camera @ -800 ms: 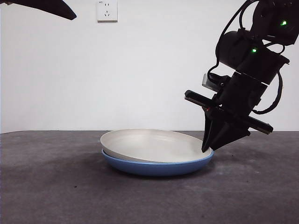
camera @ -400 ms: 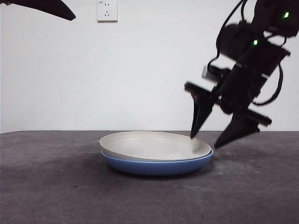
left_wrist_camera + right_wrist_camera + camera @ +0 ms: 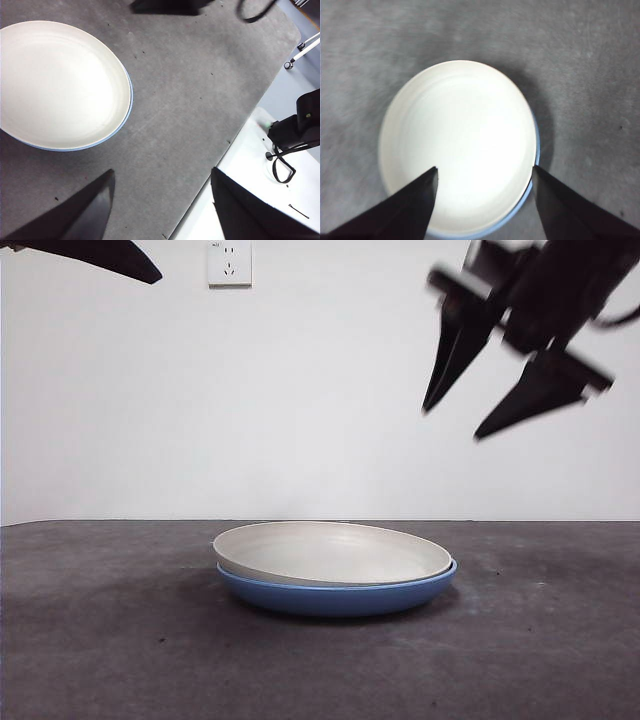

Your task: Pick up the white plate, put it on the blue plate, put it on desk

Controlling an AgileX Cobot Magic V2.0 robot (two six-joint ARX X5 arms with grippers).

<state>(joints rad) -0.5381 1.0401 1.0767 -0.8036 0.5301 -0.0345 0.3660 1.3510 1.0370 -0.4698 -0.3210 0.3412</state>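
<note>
Hovering spread-jawed and empty, the right end effector [image 3: 490, 400] hangs above the white plate [image 3: 335, 551], which sits nested in the blue plate [image 3: 335, 598] on the bench [image 3: 100, 640]. Stacking looks done; next, likely a regrasp of the rim.

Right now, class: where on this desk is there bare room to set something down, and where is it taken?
The desk lies bare in front of the stacked plates, on both sides of them and behind them. The middle is taken: the white plate sits in the blue plate. The right hand hangs open, high above the stack's edge; the left hand waits open, aside.
</note>
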